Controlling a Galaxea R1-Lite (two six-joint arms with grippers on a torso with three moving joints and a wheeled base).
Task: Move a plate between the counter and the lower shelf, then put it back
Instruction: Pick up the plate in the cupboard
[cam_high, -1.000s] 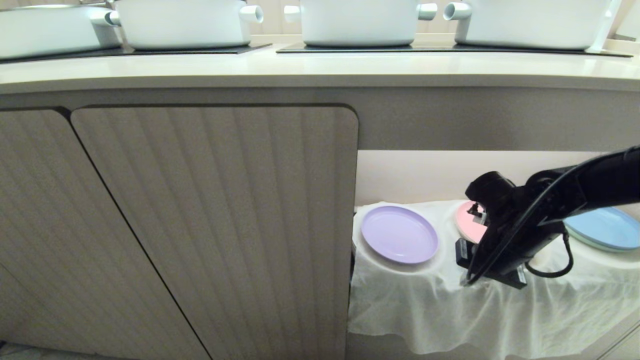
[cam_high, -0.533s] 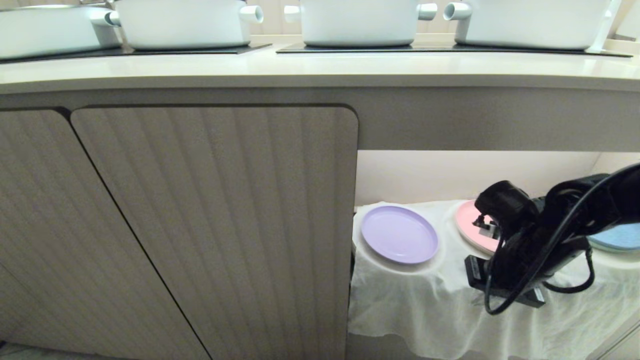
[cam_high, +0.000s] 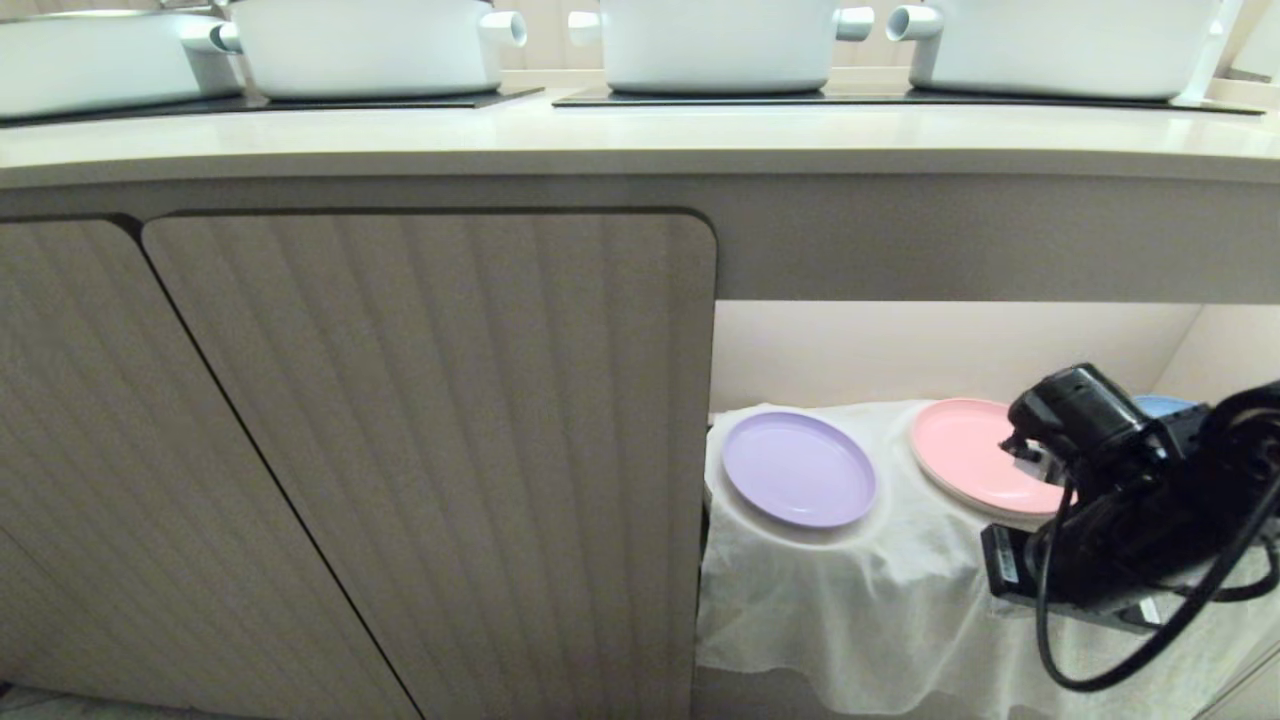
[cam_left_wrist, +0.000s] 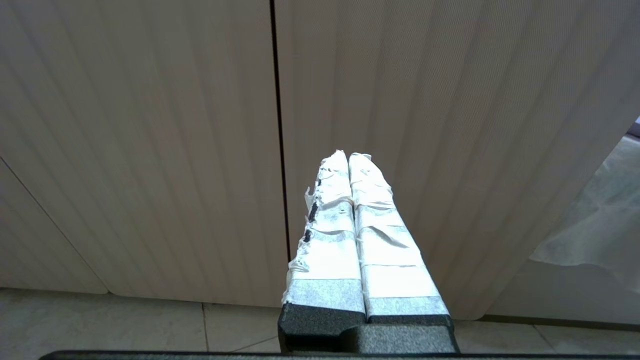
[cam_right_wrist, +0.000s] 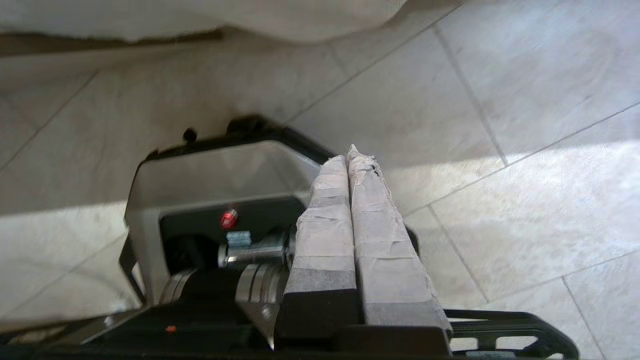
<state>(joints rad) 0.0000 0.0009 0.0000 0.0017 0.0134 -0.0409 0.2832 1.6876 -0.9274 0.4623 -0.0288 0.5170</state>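
The lilac plate (cam_high: 799, 468) lies flat on the left mound of the lower shelf (cam_high: 880, 590), which is draped in white cloth. Nothing touches it. The counter (cam_high: 640, 140) runs across the top. My right arm (cam_high: 1110, 500) hangs in front of the shelf's right end, well to the right of the plate. In the right wrist view the right gripper (cam_right_wrist: 350, 155) is shut and empty, its taped fingers pointing down at the tiled floor. The left gripper (cam_left_wrist: 348, 156) is also shut and empty, parked facing the ribbed cabinet doors (cam_left_wrist: 400, 100).
A pink plate (cam_high: 975, 450) sits right of the lilac one. A blue plate (cam_high: 1160, 405) shows only as a sliver behind my arm. White pots (cam_high: 715, 40) stand on the counter's black hobs. A closed cabinet door (cam_high: 450, 450) borders the niche's left. My base (cam_right_wrist: 200, 180) is below the right gripper.
My right arm has swung to the right, away from the shelf. The pink plate is now uncovered and the blue plate mostly hidden. The lilac plate has not moved.
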